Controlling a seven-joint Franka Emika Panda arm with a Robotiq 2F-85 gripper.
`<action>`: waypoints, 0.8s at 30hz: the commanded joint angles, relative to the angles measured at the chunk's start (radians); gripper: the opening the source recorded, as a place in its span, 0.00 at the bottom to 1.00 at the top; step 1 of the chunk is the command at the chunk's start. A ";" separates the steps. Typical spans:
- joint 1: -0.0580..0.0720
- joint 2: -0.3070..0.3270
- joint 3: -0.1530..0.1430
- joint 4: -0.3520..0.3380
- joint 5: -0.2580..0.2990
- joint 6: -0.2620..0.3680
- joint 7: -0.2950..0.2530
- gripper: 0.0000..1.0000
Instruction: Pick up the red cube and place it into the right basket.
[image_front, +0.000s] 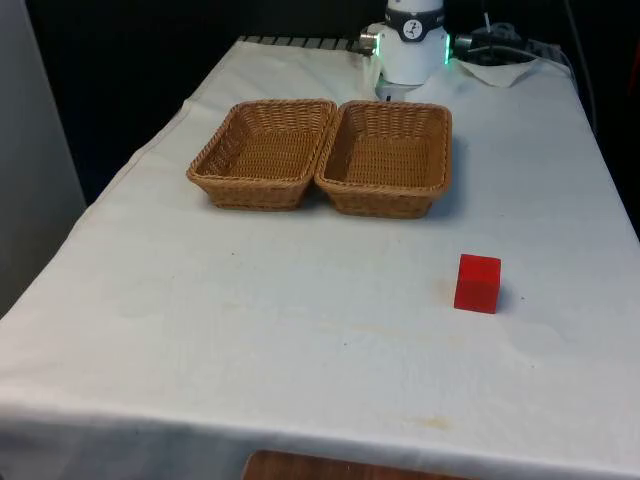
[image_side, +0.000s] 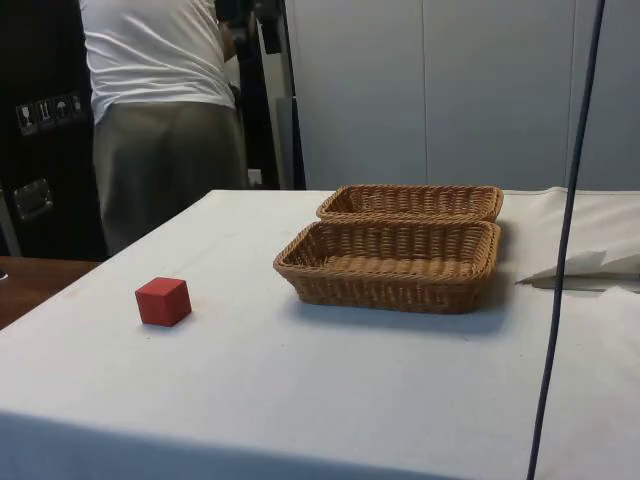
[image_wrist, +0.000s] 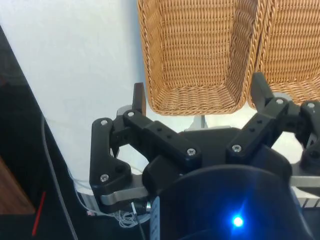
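The red cube (image_front: 477, 284) sits on the white cloth near the front, toward the front view's right; in the side view the cube (image_side: 163, 301) is well apart from the baskets. Two wicker baskets stand side by side at mid-table: the left basket (image_front: 255, 190) and the right basket (image_front: 385, 197), the latter being the nearer one (image_side: 390, 285) in the side view. My gripper (image_wrist: 198, 86) hangs open high above mid-table, with nothing between its fingers (image_wrist: 139, 97). A basket wall (image_wrist: 192, 102) shows below it.
A person in a white shirt (image_side: 160, 100) stands beyond the table's end in the side view. A dark cable (image_side: 568, 220) hangs in front of that camera. The robot base (image_front: 413, 45) stands behind the baskets, with rumpled cloth (image_side: 590, 265) beside it.
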 joint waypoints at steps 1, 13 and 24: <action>0.000 0.000 0.000 0.000 0.000 0.000 0.000 1.00; 0.001 0.122 0.030 0.136 0.007 -0.028 0.026 1.00; -0.001 0.238 0.046 0.263 0.023 -0.029 0.037 1.00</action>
